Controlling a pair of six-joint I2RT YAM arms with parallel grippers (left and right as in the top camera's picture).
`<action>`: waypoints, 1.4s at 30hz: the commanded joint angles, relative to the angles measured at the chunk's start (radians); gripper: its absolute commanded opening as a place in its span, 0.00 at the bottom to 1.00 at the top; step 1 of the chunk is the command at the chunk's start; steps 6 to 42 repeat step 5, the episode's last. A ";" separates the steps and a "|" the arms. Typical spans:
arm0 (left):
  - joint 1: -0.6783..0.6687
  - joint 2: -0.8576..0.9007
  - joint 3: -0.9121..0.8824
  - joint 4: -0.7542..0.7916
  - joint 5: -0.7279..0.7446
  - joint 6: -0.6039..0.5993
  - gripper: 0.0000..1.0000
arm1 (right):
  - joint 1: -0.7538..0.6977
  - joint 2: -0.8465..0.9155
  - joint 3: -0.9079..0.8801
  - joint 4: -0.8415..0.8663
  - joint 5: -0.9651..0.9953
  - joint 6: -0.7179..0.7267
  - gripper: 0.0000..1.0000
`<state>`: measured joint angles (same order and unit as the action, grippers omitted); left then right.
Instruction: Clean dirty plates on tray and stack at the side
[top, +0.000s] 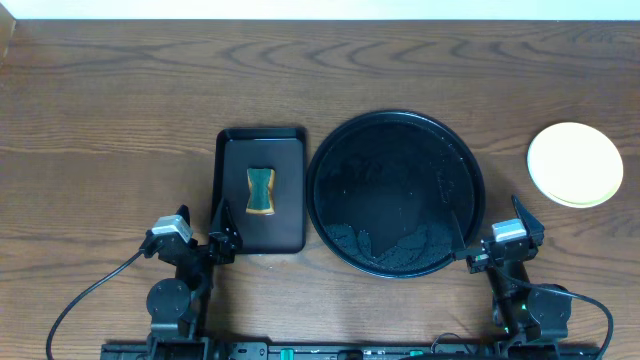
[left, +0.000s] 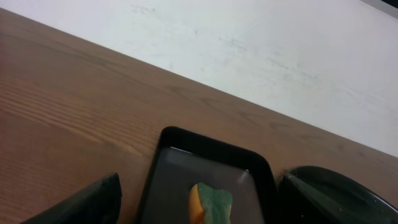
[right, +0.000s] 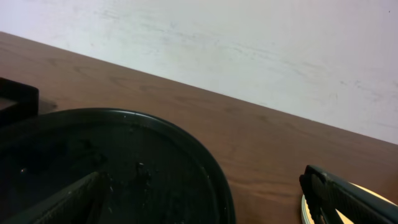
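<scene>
- Tray (top: 395, 125): one, round and black, at mid tabletop (top: 120, 120). It carries no plate. Small specks are scattered over its floor.
- Plate (top: 575, 164): one pale yellow disc in sight, on the tabletop to the right of the tray and apart from it. I cannot tell whether others lie under it.
- Small tray (top: 286, 190): one, rectangular and black, just left of the round tray.
- Sponge (top: 260, 192): one, orange with a green face, lying in the middle of the small tray.
- Left pincer (top: 203, 228): one, held high at the small tray's near left corner. Its fingers are spread wide and grip nothing.
- Right pincer (top: 488, 228): one, at the tray's near right rim. Its fingers are spread wide too and it is empty. From the wrist, the plate's edge peeks past the right finger.
</scene>
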<state>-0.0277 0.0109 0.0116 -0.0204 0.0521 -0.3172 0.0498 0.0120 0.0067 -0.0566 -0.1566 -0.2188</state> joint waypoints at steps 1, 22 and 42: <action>0.004 -0.007 -0.008 -0.047 -0.005 0.008 0.81 | -0.018 -0.005 -0.001 -0.004 0.002 0.012 0.99; 0.004 -0.007 -0.008 -0.047 -0.005 0.008 0.82 | -0.018 -0.005 -0.001 -0.004 0.002 0.012 0.99; 0.004 -0.007 -0.008 -0.047 -0.005 0.008 0.82 | -0.018 -0.005 -0.001 -0.004 0.002 0.012 0.99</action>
